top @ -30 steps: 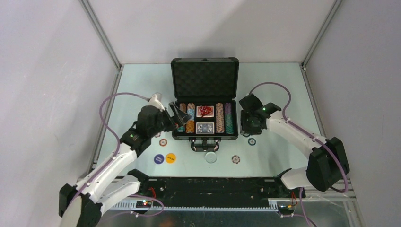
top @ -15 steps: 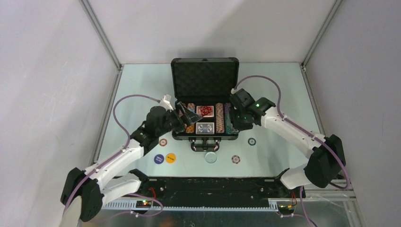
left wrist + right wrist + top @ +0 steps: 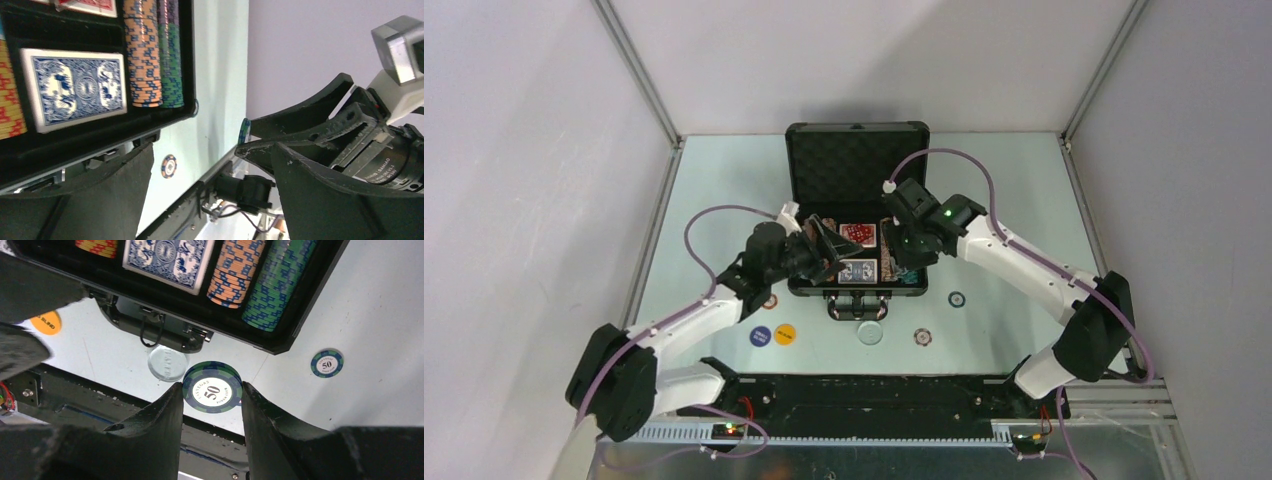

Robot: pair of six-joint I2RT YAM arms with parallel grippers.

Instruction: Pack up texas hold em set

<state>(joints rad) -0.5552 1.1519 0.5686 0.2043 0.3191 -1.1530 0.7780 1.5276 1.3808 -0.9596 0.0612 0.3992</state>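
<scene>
The black case (image 3: 856, 160) lies open mid-table, foam lid up, with rows of striped chips (image 3: 142, 55), a blue card deck (image 3: 75, 87) and red dice (image 3: 856, 234) in its tray. My right gripper (image 3: 212, 390) hangs over the case's right front edge, shut on a green and blue "50" chip (image 3: 212, 387) held by its rim. In the top view that gripper (image 3: 902, 255) is above the right chip rows. My left gripper (image 3: 822, 248) hovers over the tray's left part, and its fingers (image 3: 100, 195) stand wide open with nothing between them.
Loose pieces lie in front of the case: a blue button (image 3: 760, 335), an orange button (image 3: 785, 333), a clear round disc (image 3: 870, 332), an orange-edged chip (image 3: 923, 336), a green chip (image 3: 957, 298) and a chip (image 3: 769, 300) by the left arm. The case handle (image 3: 857, 305) points toward me.
Both arms have swung inward over the case. The right gripper came from beside the case's right edge to above its right chip rows; the left moved right over the left rows.
</scene>
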